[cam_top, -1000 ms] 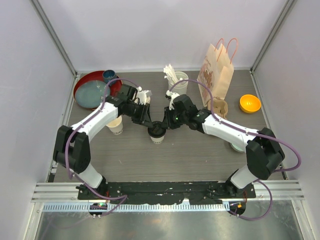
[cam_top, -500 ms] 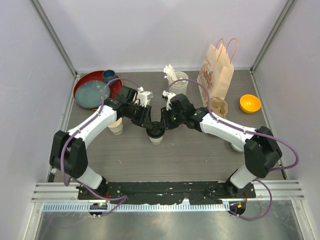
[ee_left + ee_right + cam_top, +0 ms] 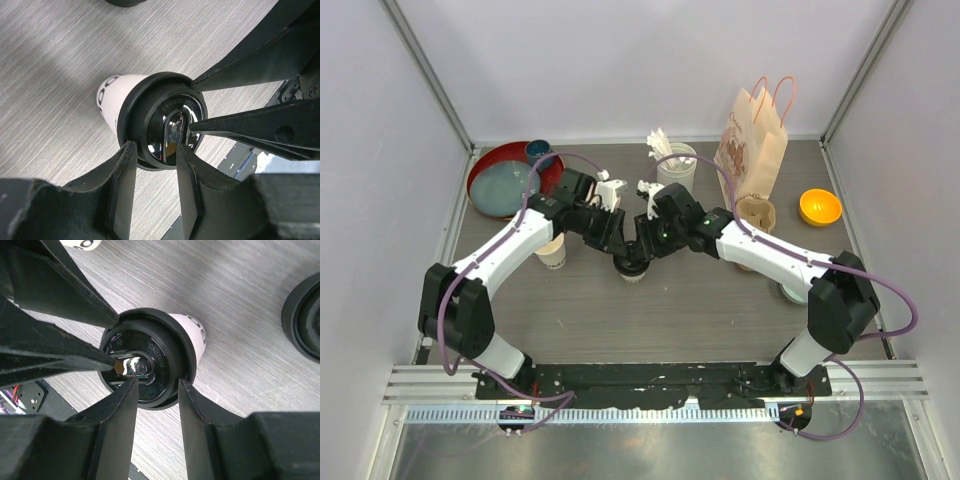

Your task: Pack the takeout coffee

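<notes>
Both tools and the lidded cup between them have hardly shifted across the table. Its black lid reads "CAUTION HOT" in raised letters; the dark print on its white side curves away, unreadable. The left tool and right tool are each part spread, tips lifted just above the lid from opposite sides. Left of this cup stands a second cup, uncovered. A loose lid lies on the table nearby.
</notes>
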Motion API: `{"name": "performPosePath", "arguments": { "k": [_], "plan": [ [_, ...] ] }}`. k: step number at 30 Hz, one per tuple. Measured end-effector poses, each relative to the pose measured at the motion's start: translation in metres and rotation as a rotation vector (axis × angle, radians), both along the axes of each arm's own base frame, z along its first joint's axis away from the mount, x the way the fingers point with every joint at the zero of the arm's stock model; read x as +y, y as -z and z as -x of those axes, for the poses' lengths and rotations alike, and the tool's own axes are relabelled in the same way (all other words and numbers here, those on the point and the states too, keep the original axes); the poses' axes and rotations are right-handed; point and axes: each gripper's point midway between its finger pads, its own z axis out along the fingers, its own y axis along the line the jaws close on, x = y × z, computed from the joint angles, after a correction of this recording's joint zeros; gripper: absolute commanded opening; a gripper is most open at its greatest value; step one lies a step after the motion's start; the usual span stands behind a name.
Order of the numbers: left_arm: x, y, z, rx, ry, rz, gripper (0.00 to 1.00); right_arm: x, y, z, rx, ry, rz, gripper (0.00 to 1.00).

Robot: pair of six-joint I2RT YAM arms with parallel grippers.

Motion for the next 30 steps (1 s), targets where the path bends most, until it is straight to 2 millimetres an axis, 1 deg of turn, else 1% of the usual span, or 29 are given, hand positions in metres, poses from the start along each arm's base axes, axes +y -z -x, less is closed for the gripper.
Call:
{"name": "performPosePath", "arguments": {
  "k": [3, 6, 9, 12, 16, 18, 20, 26, 30],
  "plan": [
    [-0.001, -0.008, -0.002, -0.024, 0.002, 0.003, 0.45, 0.001, -0.009, -0.004, -0.02, -0.007, 0.015, 0.47],
    [-0.001, -0.02, -0.004, -0.059, 0.006, 0.012, 0.45, 0.003, -0.019, -0.01, -0.052, -0.015, 0.016, 0.49],
    [0.0, -0.025, -0.005, -0.082, 0.013, 0.014, 0.45, 0.004, -0.025, -0.014, -0.066, -0.023, 0.026, 0.49],
    [0.0, -0.022, -0.005, -0.073, 0.012, 0.004, 0.46, 0.006, -0.02, -0.018, -0.058, -0.027, 0.045, 0.48],
    [0.003, -0.009, -0.007, -0.035, 0.001, -0.022, 0.46, 0.004, -0.005, -0.021, -0.031, -0.032, 0.08, 0.49],
    [0.005, -0.004, -0.009, -0.024, -0.005, -0.036, 0.46, 0.002, -0.002, -0.021, -0.026, -0.036, 0.093, 0.49],
    [0.006, -0.003, -0.011, -0.018, -0.011, -0.044, 0.46, 0.003, -0.003, -0.024, -0.027, -0.04, 0.1, 0.49],
    [0.008, -0.013, -0.022, -0.053, -0.027, -0.041, 0.45, 0.006, -0.011, -0.03, -0.054, -0.065, 0.108, 0.49],
    [0.014, -0.014, -0.027, -0.059, -0.046, -0.045, 0.46, 0.01, -0.019, -0.036, -0.077, -0.078, 0.104, 0.49]
  ]
}}
